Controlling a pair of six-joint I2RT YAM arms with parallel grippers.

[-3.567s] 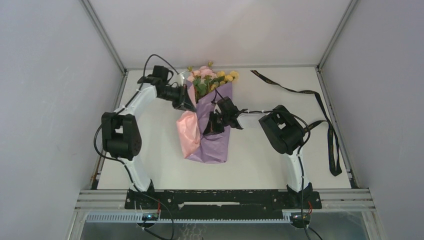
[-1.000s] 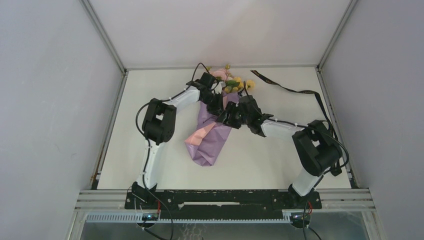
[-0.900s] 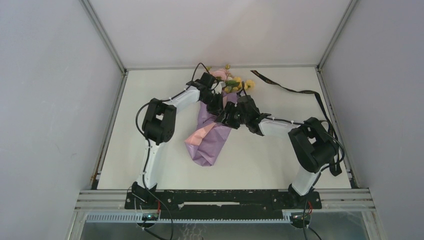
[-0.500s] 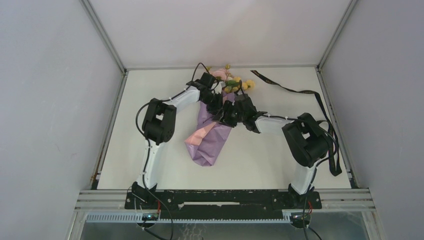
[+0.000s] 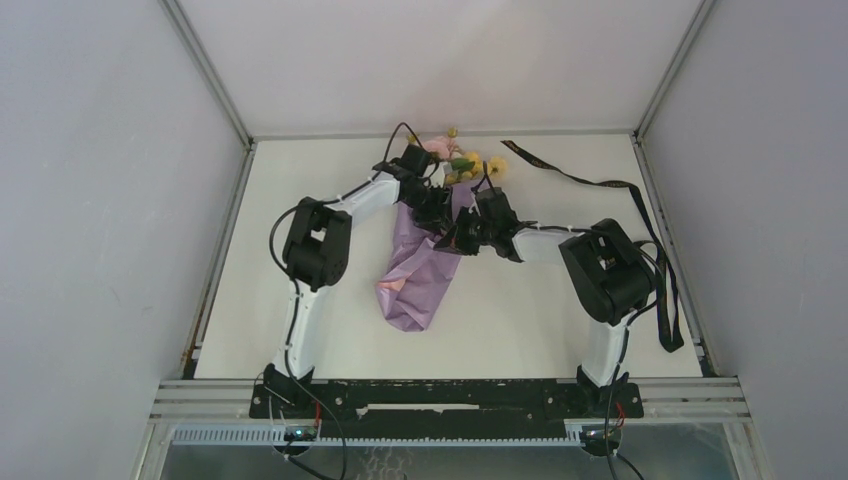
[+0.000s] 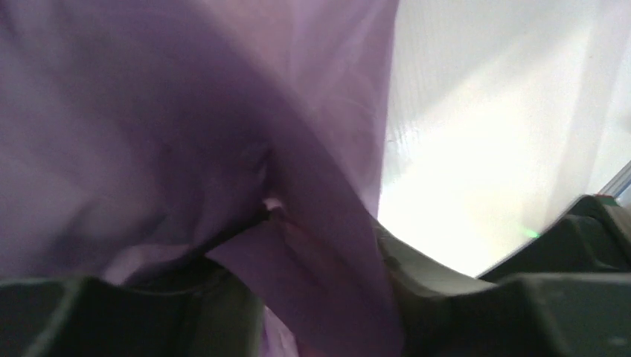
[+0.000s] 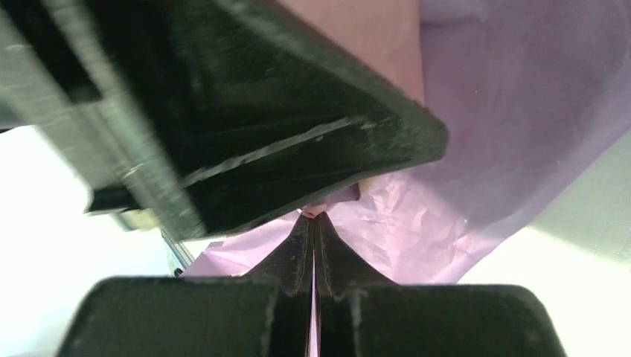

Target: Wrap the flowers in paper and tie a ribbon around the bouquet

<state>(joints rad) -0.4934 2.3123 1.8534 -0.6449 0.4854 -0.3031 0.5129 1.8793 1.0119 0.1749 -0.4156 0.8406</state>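
- The bouquet lies on the desk, left of centre towards the far side. Its narrow end points near and slightly left, and its wide end points far.
- The flowers, pink and yellow with green leaves, stick out of the wide far end, close to the far edge of the desk.
- The paper forms a lilac cone around the stems. A small patch of its paler pink reverse shows on the left side, about halfway down.
- The left end effector sits on the upper part of the cone, just below the blossoms. In the left wrist view it is released: its fingers stand apart, with a fold of purple paper in the gap between them.
- The right end effector meets the cone from the right, just nearer than the left one and almost touching it.
- In the right wrist view the right end effector is clenched. Its fingers are pressed flat together, and a thin sliver of pink paper is nipped at their tips.
- The ribbon lies loose on the right of the desk, apart from the bouquet. It runs from the far edge near the blossoms, curves right, then trails along the right edge towards the near side.
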